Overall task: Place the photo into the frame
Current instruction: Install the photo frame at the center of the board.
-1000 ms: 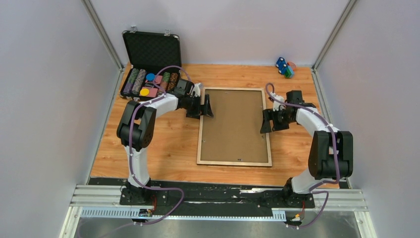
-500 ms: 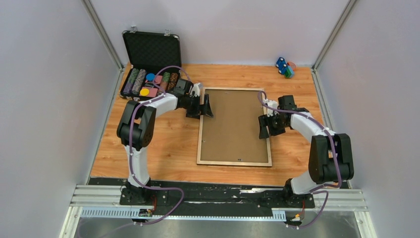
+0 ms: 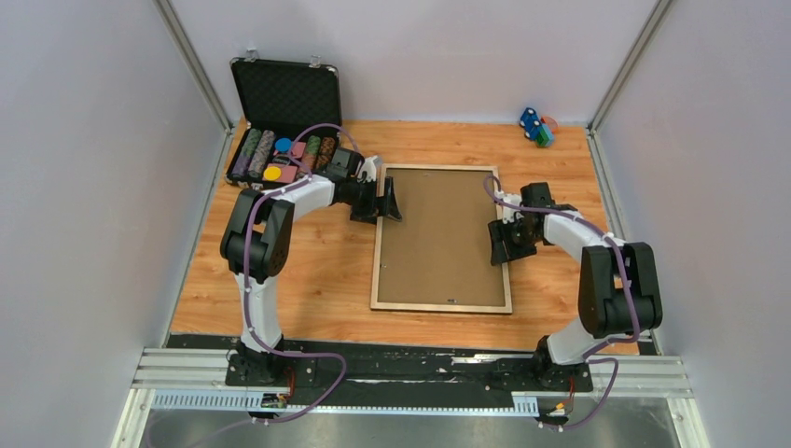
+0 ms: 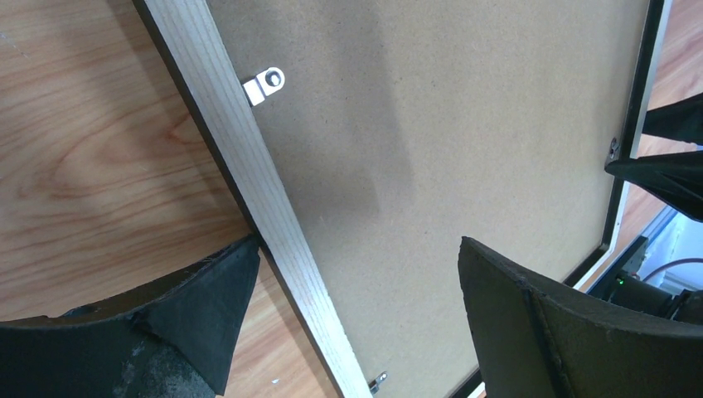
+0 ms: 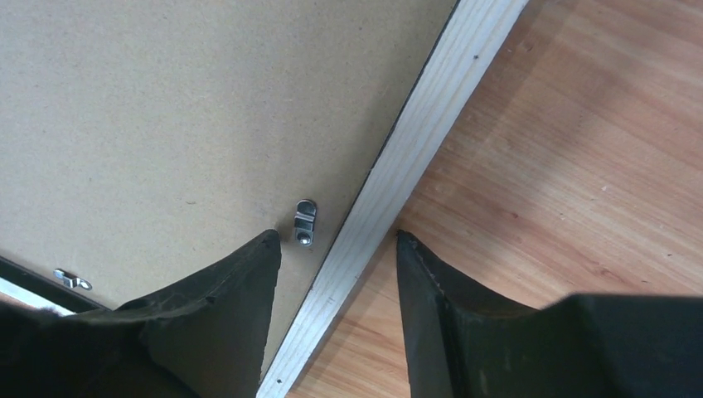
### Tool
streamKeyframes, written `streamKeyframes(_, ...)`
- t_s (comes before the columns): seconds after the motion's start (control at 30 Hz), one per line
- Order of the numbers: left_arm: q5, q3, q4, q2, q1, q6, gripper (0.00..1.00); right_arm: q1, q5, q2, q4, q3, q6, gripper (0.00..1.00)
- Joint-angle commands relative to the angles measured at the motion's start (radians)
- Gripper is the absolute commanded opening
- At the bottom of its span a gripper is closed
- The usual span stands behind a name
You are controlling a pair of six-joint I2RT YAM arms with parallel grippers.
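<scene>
We see the frame lying face down on the counter, in the middle of the overhead view, with its brown backing board facing up. At the frame's upper left, the left tool stands wide open astride the left rail and holds nothing. Midway along the right rail, the right tool is about half open. One of its fingers is over the board and the other over the counter, and it grips nothing.

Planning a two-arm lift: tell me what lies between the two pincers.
Top view: the frame, its brown backing board facing up, spans the gap between the left pincer and the right pincer.
</scene>
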Motion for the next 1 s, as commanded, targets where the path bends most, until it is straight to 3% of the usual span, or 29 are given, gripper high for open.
streamKeyframes(0.0,-0.021,-0.039,-0.095,0.095,-0.016,0.025,1.0,0.008,0.023,0.025,0.027,0.004,0.03,0.52)
streamKeyframes(0.37,-0.016,-0.038,-0.097,0.096,-0.009,0.025,1.0,0.007,0.073,0.075,0.028,0.032,0.053,0.44)
streamKeyframes(0.97,-0.01,-0.036,-0.099,0.106,-0.009,0.029,1.0,-0.024,0.092,0.153,0.013,0.097,0.105,0.43)
